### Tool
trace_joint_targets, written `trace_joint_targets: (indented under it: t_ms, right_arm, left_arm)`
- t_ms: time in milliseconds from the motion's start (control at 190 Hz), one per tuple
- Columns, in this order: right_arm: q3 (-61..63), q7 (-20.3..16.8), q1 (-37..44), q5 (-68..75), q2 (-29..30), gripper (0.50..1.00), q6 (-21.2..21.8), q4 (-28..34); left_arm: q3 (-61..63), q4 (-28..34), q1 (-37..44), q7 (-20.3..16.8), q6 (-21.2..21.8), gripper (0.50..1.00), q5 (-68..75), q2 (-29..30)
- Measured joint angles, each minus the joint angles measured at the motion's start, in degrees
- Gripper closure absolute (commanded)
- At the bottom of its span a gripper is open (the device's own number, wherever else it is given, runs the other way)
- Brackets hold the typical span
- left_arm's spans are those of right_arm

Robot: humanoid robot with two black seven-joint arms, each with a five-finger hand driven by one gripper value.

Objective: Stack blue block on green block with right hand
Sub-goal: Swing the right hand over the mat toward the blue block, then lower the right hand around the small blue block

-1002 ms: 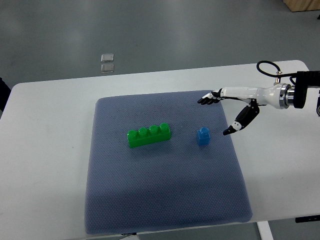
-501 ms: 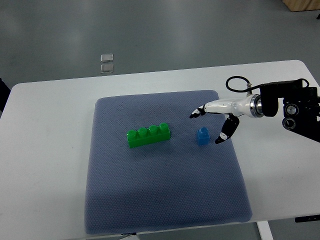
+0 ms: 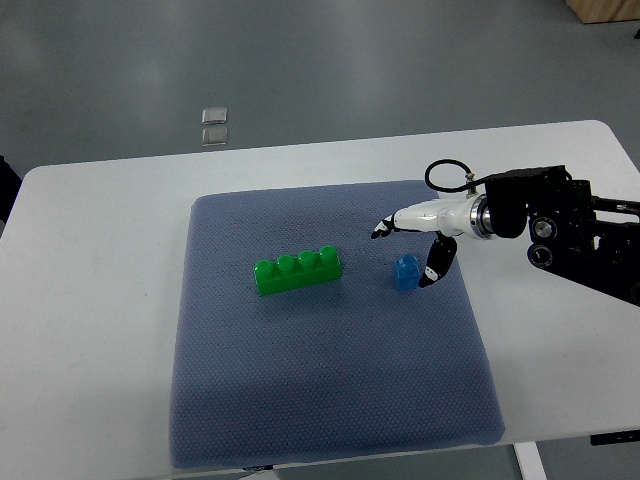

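Right hand point(image 3: 418, 238) at centre right, fingers spread (holding nothing), straddles the blue block point(image 3: 405, 272). Green block point(image 3: 297, 271) lies apart, centre frame.

The right hand point(image 3: 415, 238) reaches in with its fingers spread. The blue block point(image 3: 405, 273) sits just below it, beside the thumb. The green block point(image 3: 297, 271) lies well to its left on the mat point(image 3: 330, 390).

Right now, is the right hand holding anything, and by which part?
Nothing is held. The right hand is open beside the blue block, thumb close to the block's right side, fingers spread above it. The block sits on the mat.
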Motion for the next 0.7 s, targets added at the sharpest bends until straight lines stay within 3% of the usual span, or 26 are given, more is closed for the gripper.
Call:
trace_joint_targets:
  t_ms: [158, 438, 702]
  right_arm:
    - [0.0, -0.6, -0.2, 0.1, 0.7, 0.589, -0.1, -0.7]
    - [0.8, -7.8, -0.5, 0.7, 0.7, 0.589, -0.2, -1.0]
    - [1.0, -8.5, -1.9, 2.7, 1.0, 0.589, -1.1, -0.5]
  left_arm:
    - [0.0, 0.0, 0.0, 0.0, 0.0, 0.5, 0.0, 0.0]
    - [0.0, 0.0, 0.0, 0.0, 0.0, 0.5, 0.0, 0.0]
    - [0.0, 0.0, 0.0, 0.0, 0.0, 0.5, 0.0, 0.0]
